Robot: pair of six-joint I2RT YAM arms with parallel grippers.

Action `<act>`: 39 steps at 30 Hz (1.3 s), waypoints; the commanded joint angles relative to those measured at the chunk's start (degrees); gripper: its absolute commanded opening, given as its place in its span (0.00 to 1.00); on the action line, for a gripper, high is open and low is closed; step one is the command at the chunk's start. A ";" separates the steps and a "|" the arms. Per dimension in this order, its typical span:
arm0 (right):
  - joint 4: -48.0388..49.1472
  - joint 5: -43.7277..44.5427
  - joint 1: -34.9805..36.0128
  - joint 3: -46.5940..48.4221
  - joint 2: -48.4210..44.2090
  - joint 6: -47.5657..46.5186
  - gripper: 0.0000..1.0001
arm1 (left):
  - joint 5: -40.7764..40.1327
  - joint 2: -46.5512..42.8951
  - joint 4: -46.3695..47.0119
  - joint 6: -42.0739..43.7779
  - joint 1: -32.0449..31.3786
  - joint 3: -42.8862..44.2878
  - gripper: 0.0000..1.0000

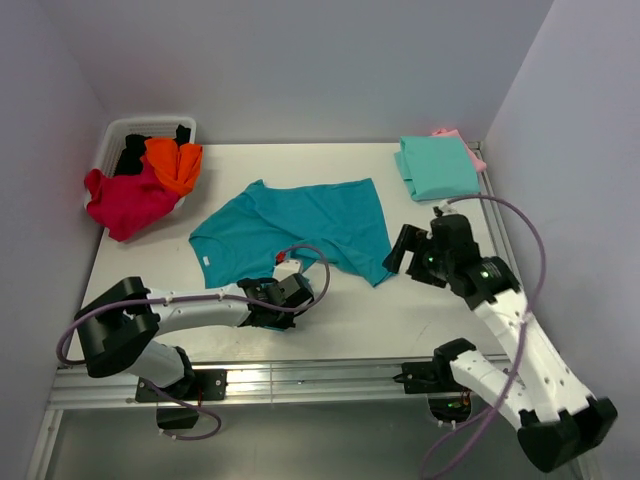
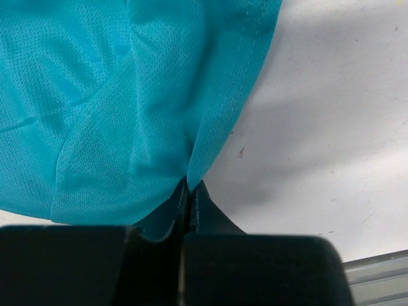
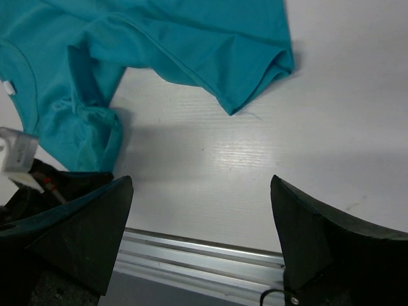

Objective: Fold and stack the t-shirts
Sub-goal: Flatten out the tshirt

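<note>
Fingers [image 2: 207,213] of the left gripper [image 2: 190,191] clamp the near edge of the teal t-shirt [image 1: 300,225], spread mid-table; the right gripper [image 3: 201,182] gapes empty. Far right, the mint-green shirt [image 1: 437,165] sits folded on the pink shirt [image 1: 472,157]; the crimson shirt [image 1: 125,200], orange shirt [image 1: 175,162] and black shirt [image 1: 132,155] wait unfolded far left.

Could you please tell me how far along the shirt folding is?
Looks done: a folded mint-green t-shirt lies on a pink t-shirt, far right. In hand: the teal-blue t-shirt lies spread out, the left tool shut on its near edge, the right tool open beside its hem corner. Still to do: crimson t-shirt, orange t-shirt and black t-shirt heaped at the white slotted plastic basket.
</note>
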 commanded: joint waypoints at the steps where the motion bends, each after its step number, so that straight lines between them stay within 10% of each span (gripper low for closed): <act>1: 10.85 -4.81 0.20 -4.65 7.60 4.31 0.95 | 4.80 2.15 -1.29 -2.14 -0.28 -3.66 0.00; 21: 27.65 -6.22 0.29 -6.60 34.50 11.09 0.85 | 4.18 -5.58 -6.12 -3.11 -0.19 -4.27 0.00; 39: 30.11 -4.73 1.26 -10.99 38.47 10.21 0.49 | 3.56 -7.08 -6.56 -4.08 -0.19 -4.97 0.00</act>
